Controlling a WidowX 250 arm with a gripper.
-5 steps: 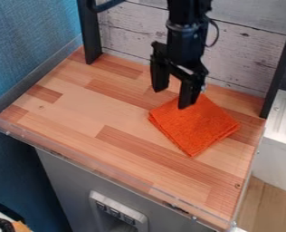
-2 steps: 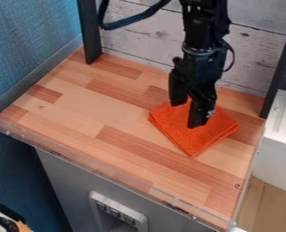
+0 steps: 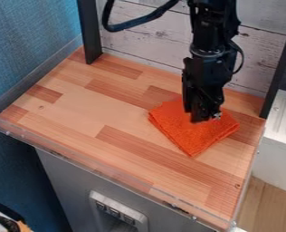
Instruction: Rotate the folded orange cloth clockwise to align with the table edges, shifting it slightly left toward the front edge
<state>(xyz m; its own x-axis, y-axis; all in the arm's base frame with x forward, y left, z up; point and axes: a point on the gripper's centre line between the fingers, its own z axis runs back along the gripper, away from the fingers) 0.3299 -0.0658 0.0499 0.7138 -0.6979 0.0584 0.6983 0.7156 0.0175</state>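
Since the earliest frame, the black gripper (image 3: pixel 200 115) has shifted right and down to the middle of the orange cloth (image 3: pixel 197 136), which has stayed put. Around them, black posts (image 3: pixel 90 34) rise left and right against a whitewashed plank wall (image 3: pixel 145 38), and a low clear rim (image 3: pixel 103 167) borders the wooden top (image 3: pixel 85 108) at the front. Lying towards the right of that top, the cloth is fuzzy, folded into a rough square, its layers showing along the left edge. The gripper hides part of it; whether they touch, or how wide the gripper stands, I can't tell. Above, the arm (image 3: pixel 215 27) is cut off.
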